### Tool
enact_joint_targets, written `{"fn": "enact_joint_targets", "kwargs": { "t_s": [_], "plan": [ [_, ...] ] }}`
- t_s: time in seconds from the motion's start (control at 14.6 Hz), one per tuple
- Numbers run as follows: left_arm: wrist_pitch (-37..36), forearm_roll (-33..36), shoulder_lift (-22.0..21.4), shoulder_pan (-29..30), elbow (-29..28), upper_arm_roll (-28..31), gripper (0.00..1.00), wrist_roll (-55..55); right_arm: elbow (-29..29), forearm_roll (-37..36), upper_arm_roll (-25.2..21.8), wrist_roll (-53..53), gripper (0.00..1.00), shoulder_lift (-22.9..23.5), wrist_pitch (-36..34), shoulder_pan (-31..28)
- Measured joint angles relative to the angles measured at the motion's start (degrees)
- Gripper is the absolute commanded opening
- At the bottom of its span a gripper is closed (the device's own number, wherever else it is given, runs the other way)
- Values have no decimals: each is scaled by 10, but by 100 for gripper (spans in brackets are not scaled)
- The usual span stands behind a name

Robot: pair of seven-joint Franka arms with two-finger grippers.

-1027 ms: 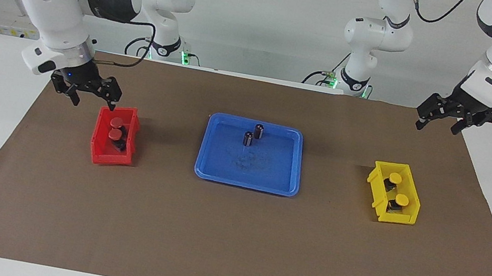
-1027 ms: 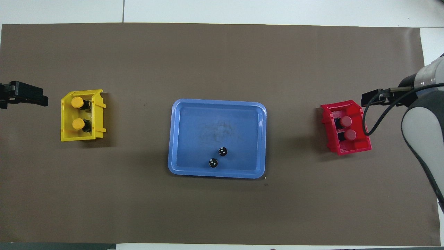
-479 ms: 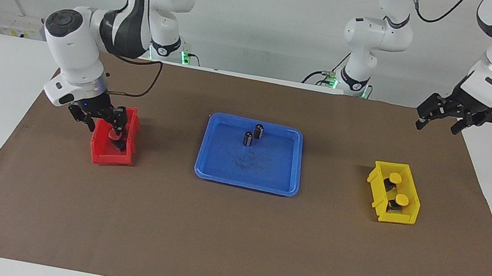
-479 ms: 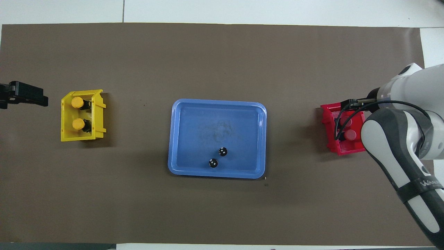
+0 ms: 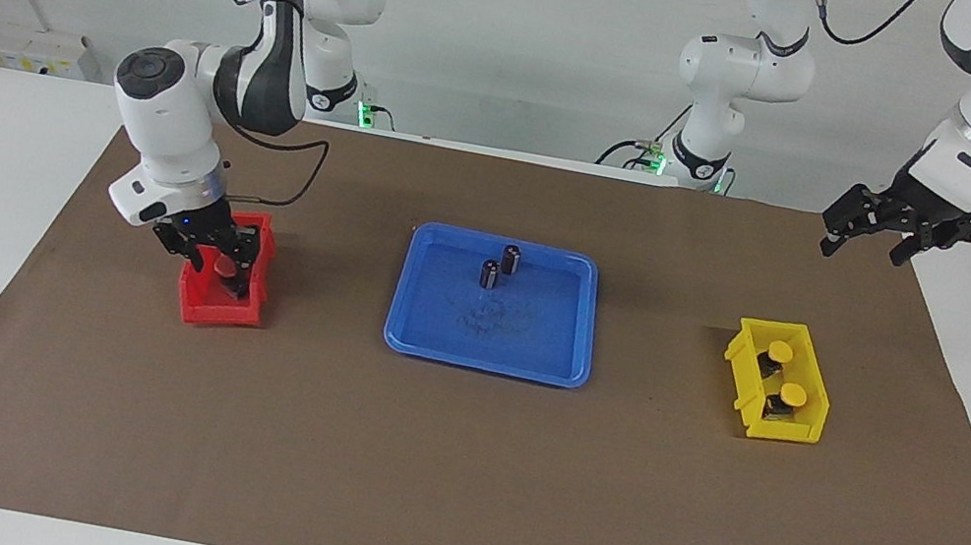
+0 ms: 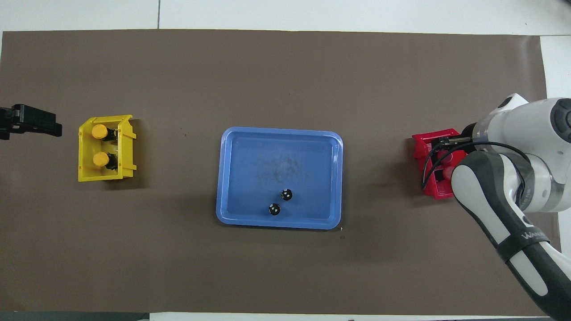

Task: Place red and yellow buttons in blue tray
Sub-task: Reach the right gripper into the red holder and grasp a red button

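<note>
My right gripper [image 5: 221, 262] is down inside the red bin [image 5: 219, 311], its fingers closing in on the cap of a red button [image 5: 225, 266]. The wrist hides part of the bin's contents in both views. Two yellow buttons [image 5: 780, 352] [image 5: 792, 396] stand in the yellow bin [image 5: 803, 426], also visible as yellow buttons [image 6: 99, 131] [image 6: 101, 158] from overhead. The blue tray [image 5: 484, 363] sits mid-table between the two bins. My left gripper [image 5: 859, 251] hangs open above the mat's corner at the left arm's end, holding nothing.
Two dark capless cylinders [image 5: 490, 274] [image 5: 511, 259] stand in the blue tray [image 6: 279, 132], in the part nearest the robots. A brown mat [image 5: 448, 486] covers the table. The right arm's forearm [image 6: 499, 209] crosses over the red bin [image 6: 429, 187] in the overhead view.
The right gripper moved from high above the red bin down into the bin and its fingers closed in on a red button. The left arm stayed still.
</note>
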Motion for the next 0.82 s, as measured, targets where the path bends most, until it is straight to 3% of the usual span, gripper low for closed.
{"fn": "enact_joint_targets", "kwargs": {
  "t_s": [0.55, 0.68, 0.82],
  "plan": [
    [0, 0, 0, 0, 0, 0, 100, 0, -24, 0, 0, -6, 65, 0, 24, 0],
    [0, 0, 0, 0, 0, 0, 100, 0, -30, 0, 0, -8, 62, -1, 31, 0],
    [0, 0, 0, 0, 0, 0, 100, 0, -40, 0, 0, -13, 52, -2, 45, 0]
  ]
}}
